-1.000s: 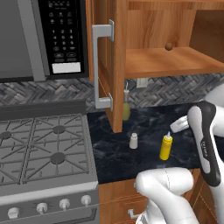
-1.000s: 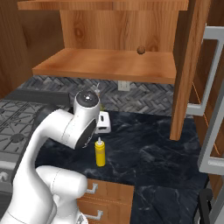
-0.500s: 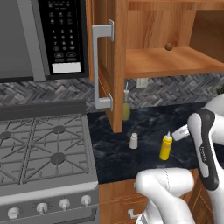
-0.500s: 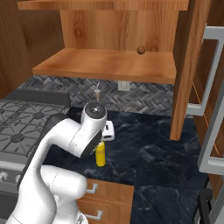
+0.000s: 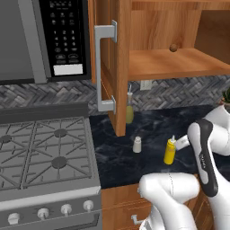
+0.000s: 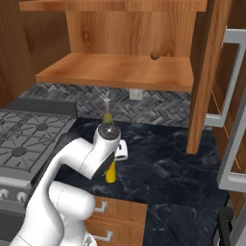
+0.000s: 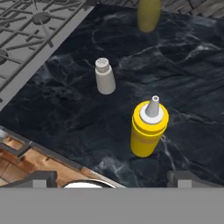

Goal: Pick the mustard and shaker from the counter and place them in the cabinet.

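Note:
The mustard (image 7: 148,129) is a yellow squeeze bottle with a white nozzle, standing upright on the dark counter (image 7: 197,87) near its front edge. The shaker (image 7: 105,76), small and pale, stands a little beyond it towards the stove. My gripper (image 7: 113,178) hangs above and just in front of the mustard, open, its two tips wide apart and touching nothing. From the left base the mustard (image 5: 170,150) and shaker (image 5: 137,144) stand side by side, with my hand just right of the mustard. The cabinet (image 5: 175,63) is open above them. My arm hides part of the mustard (image 6: 111,172).
An olive-green bottle (image 5: 129,110) stands at the back of the counter below the cabinet door with its silver bar handle (image 5: 105,67). A brown ball (image 5: 173,47) sits on the cabinet shelf. The gas stove (image 5: 45,152) lies to the left, the microwave (image 5: 63,36) above it.
My arm has come down and my hand has sunk closer to the mustard. Bottle and shaker have stayed where they were.

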Available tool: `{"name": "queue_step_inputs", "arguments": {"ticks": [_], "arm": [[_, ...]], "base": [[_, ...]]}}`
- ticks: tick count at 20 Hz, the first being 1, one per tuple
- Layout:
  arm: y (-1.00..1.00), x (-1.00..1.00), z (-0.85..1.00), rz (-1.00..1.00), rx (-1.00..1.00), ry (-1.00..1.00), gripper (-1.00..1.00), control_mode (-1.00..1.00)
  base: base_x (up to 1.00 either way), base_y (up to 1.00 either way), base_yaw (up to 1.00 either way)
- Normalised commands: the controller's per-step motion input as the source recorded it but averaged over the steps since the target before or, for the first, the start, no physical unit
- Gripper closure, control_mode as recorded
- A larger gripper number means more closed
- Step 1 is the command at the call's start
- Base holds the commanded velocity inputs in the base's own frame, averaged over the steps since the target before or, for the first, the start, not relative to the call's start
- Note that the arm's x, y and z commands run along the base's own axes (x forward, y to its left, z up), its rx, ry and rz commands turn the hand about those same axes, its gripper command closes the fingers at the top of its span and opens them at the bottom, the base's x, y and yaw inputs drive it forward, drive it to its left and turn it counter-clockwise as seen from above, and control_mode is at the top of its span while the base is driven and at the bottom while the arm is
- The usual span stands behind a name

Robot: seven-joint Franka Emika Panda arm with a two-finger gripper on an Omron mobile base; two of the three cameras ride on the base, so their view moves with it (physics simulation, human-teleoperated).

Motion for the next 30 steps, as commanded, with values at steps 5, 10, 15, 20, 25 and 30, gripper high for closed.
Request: {"name": "queue_step_inputs", "arguments": {"ticks": [5,10,15,20,25,30], "arm": [[-0.02,0.20,-0.39,0.00,0.00,0.00,-1.00,-1.00],[-0.05,0.22,-0.34,0.00,0.00,0.00,-1.00,-1.00],[-0.03,0.22,-0.31,0.00,0.01,0.00,-1.00,-1.00],[-0.03,0.19,-0.23,0.00,0.01,0.00,-1.00,-1.00],[-0.05,0.24,-0.13,0.00,0.00,0.00,-1.00,-1.00],[-0.04,0.27,-0.12,0.00,0.00,0.00,-1.00,-1.00]], "base": [[0.00,0.00,0.00],[0.00,0.00,0.00],[0.00,0.00,0.00],[0.00,0.00,0.00],[0.00,0.00,0.00],[0.00,0.00,0.00]]}}
